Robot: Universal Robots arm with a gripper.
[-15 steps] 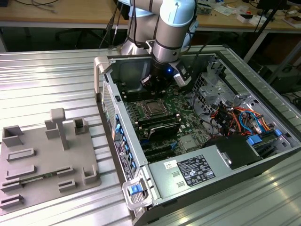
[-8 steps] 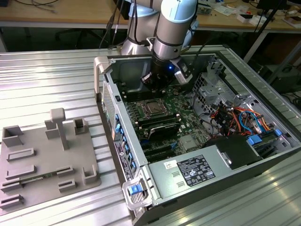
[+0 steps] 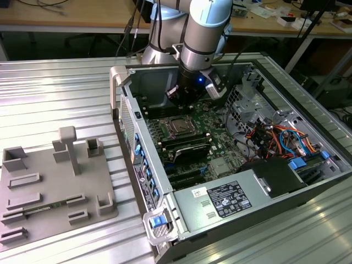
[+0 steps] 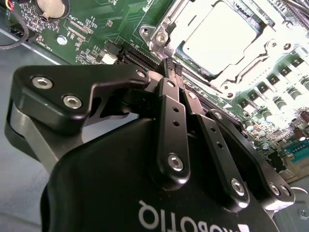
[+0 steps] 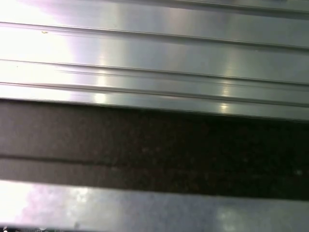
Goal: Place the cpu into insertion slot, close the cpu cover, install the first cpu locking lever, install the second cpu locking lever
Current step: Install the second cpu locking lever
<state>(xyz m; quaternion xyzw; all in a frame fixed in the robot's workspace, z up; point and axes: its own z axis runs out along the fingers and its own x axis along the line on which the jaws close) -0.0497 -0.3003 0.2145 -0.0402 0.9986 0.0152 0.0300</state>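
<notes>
With the cpu seated under the closed cpu cover, the gripper hovers beside the socket, jaws pressed together and empty, likely to nudge a locking lever.

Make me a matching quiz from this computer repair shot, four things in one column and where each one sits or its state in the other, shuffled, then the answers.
Things:
1. cpu
2. cpu cover
3. hand
4. grey fixture tray

Places or states:
A. on the ribbed table, at the exterior view's left of the computer case
B. lying in the socket, silver top facing up
C. fingers together, tips at a corner of the socket frame
D. folded down around the chip

Pairs: 1-B, 2-D, 3-C, 4-A
</notes>
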